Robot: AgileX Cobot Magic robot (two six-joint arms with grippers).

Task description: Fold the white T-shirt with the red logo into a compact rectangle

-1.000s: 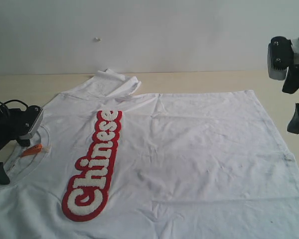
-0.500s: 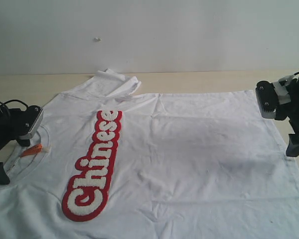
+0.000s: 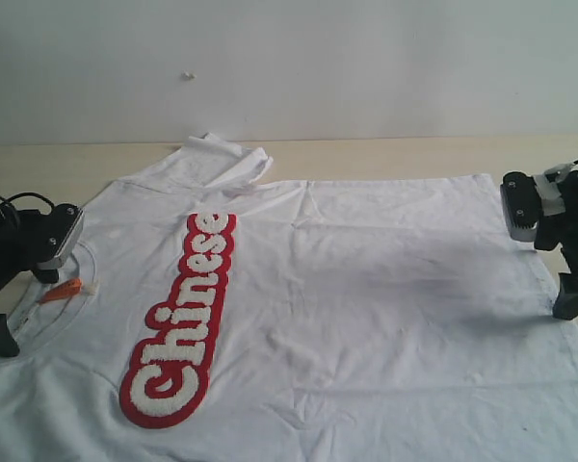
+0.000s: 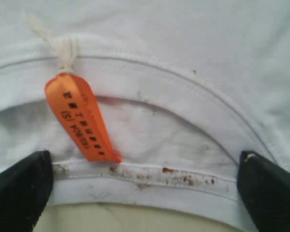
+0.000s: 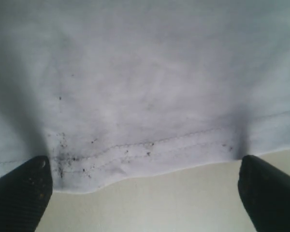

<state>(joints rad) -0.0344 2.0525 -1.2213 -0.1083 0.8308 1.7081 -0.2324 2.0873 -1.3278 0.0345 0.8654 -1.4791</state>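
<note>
The white T-shirt [image 3: 385,289] lies spread flat, front up, with its neck at the left. The red logo [image 3: 183,318] with fluffy white letters runs down its left half. My left gripper [image 3: 19,306] stands open at the collar [image 4: 150,180], one fingertip on each side of the ribbed neckband, next to the orange neck tag [image 4: 82,118]. My right gripper [image 3: 568,281] is open and low at the shirt's right edge. In the right wrist view the stitched hem [image 5: 150,152] lies between its fingertips [image 5: 19,193], with nothing pinched.
The shirt covers most of a beige table [image 3: 395,154]. One sleeve [image 3: 226,154] is bunched up at the back left. A plain white wall [image 3: 289,67] stands behind. Bare table shows beyond the hem [image 5: 159,203].
My right arm has come down and moved in from high at the right to the hem at the shirt's right edge. The left arm and the shirt have not moved.
</note>
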